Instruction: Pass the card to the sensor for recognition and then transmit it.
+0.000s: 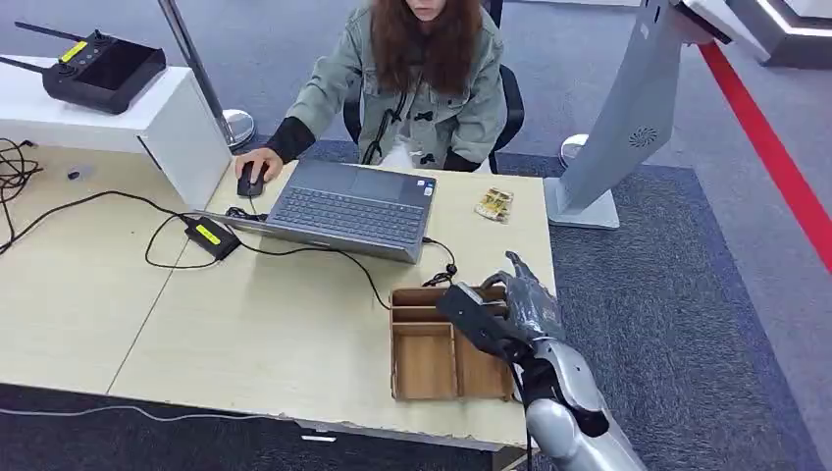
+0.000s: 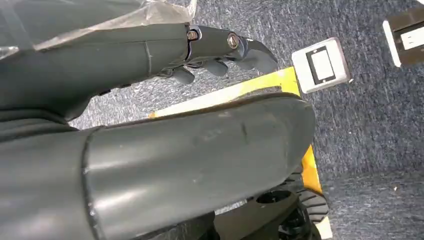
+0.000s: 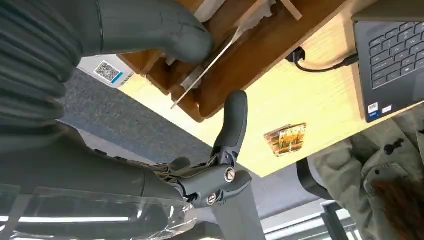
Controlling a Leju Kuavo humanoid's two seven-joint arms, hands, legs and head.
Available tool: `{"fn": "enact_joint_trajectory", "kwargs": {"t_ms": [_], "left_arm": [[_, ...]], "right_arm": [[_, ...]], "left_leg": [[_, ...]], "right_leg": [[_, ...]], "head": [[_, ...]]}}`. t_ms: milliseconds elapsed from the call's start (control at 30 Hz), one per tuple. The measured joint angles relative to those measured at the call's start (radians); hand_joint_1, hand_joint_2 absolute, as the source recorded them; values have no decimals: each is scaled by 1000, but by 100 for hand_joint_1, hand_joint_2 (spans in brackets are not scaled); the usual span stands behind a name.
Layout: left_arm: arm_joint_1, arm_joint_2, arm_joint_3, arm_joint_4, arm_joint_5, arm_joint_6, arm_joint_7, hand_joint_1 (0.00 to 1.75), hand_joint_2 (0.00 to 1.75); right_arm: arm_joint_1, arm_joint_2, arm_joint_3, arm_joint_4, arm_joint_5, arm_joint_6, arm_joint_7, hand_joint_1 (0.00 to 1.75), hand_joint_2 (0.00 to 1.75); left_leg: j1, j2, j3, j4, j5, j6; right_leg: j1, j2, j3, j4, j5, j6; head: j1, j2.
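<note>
A thin white card (image 3: 206, 69) stands on edge inside the wooden compartment box (image 1: 424, 361) at the table's front right, also seen close up as the box (image 3: 250, 55). My right hand (image 1: 502, 306) hovers over the box's right side. In the right wrist view its thumb (image 3: 165, 27) touches the card from one side, while its fingers (image 3: 234, 125) stretch out beyond the box wall, apart from the card. My left hand (image 2: 220, 50) hangs over the carpet and holds nothing. A small patterned pad (image 1: 494, 204) lies on the table past the box.
A person sits behind the table with a hand on a mouse (image 1: 251, 181) beside an open laptop (image 1: 348, 208). Cables and a black adapter (image 1: 213, 236) lie left of the box. A white kiosk stand (image 1: 628, 128) rises off the table's right end.
</note>
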State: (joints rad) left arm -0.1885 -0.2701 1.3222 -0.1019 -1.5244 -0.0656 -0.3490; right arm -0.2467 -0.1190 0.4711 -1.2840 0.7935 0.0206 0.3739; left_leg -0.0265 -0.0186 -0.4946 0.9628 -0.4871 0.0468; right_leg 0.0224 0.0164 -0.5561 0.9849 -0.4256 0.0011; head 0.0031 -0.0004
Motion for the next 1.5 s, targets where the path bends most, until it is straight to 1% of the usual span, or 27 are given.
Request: {"fn": "enact_joint_trajectory", "kwargs": {"t_ms": [67, 600, 833, 867, 1000, 1067, 1100, 1133, 1167, 1233, 1267, 1300, 1333, 1367, 1433, 1500], "left_arm": [[0, 0, 0, 0, 0, 0, 0, 0, 0], [0, 0, 0, 0, 0, 6, 0, 0, 0], [0, 0, 0, 0, 0, 11, 0, 0, 0], [0, 0, 0, 0, 0, 11, 0, 0, 0], [0, 0, 0, 0, 0, 11, 0, 0, 0], [0, 0, 0, 0, 0, 11, 0, 0, 0], [0, 0, 0, 0, 0, 11, 7, 0, 0], [0, 0, 0, 0, 0, 10, 13, 0, 0], [1, 1, 0, 0, 0, 6, 19, 0, 0], [2, 4, 0, -2, 0, -4, 36, 0, 0], [3, 8, 0, -3, 0, -11, 46, 0, 0], [5, 14, 0, -3, 1, -23, 67, 0, 0], [7, 20, 1, -4, 2, -32, 82, 0, 0], [9, 27, 1, -6, 2, -42, 96, 0, 0], [10, 42, 2, -6, 3, -62, 129, 0, 0], [10, 55, 2, -7, 6, -82, 166, 0, 0]], "right_arm": [[0, 0, 0, 2, -1, 0, 0, 94, 175], [10, 0, 0, 9, -1, -2, 0, 94, 175], [11, 0, 0, 10, -1, -2, 1, 101, 175], [11, 0, 0, 10, -1, -2, 1, 99, 175], [12, 0, 0, 10, -1, -2, 1, 101, 175], [12, 0, 0, 10, -1, -1, 1, 106, 175], [12, 0, 0, 10, -1, -1, 0, 115, 175], [12, 0, 0, 10, -2, -1, 0, 115, 175], [11, 0, 0, 11, -2, -2, -4, 145, 175], [8, 1, 0, 18, -2, -2, -16, 145, 175], [6, 3, 0, 22, -2, -3, -24, 148, 175], [1, 6, 1, 27, -2, -3, -36, 152, 175], [-3, 9, 1, 32, -2, -4, -44, 152, 175], [-7, 11, 2, 38, -3, -5, -52, 157, 175], [-17, 18, 5, 52, -5, -6, -68, 155, 175], [-27, 25, 7, 65, -6, -6, -85, 159, 175]], "left_leg": [[0, 0, 0, 0, 0, 0], [0, 0, 0, 0, 0, 0], [0, 0, 0, 0, 0, 0], [0, 0, 0, 0, 0, 0], [0, 0, 0, 0, 0, 0], [0, 0, 0, 0, 0, 0], [0, 0, 0, 0, 0, 0], [0, 0, 0, 0, 0, 0], [0, 0, 0, 0, 0, 0], [0, 0, 0, 0, 0, 0], [0, 0, 0, 0, 0, 0], [0, 0, 0, 0, 0, 0], [0, 0, 0, 0, 0, 0], [0, 0, 0, 0, 0, 0], [0, -1, 0, 0, 0, 0], [1, 0, 0, 0, 0, -1]], "right_leg": [[0, 0, 0, 0, 0, 0], [0, 0, 0, 0, 0, 0], [0, 0, 0, 0, 0, 0], [0, 0, 0, 0, 0, 0], [0, 0, 0, 0, 0, 0], [0, 0, 0, 0, 0, 0], [0, 0, 0, 0, 0, 0], [0, 0, 0, 0, 0, 0], [0, 0, 0, 0, 0, 0], [0, 0, 0, 0, 0, 0], [0, 0, 0, 0, 0, 0], [0, 0, 0, 0, 0, 0], [0, 0, 0, 0, 0, 0], [0, 0, 0, 1, 0, 0], [0, 0, 0, 1, 0, 0], [0, 0, 0, 1, 0, 0]], "head": [[0, 0], [0, 0], [0, 0], [0, 0], [0, 0], [0, 0], [0, 0], [0, 0], [0, 0], [0, 0], [0, 0], [0, 0], [0, 0], [0, 0], [0, 0], [0, 0]]}}
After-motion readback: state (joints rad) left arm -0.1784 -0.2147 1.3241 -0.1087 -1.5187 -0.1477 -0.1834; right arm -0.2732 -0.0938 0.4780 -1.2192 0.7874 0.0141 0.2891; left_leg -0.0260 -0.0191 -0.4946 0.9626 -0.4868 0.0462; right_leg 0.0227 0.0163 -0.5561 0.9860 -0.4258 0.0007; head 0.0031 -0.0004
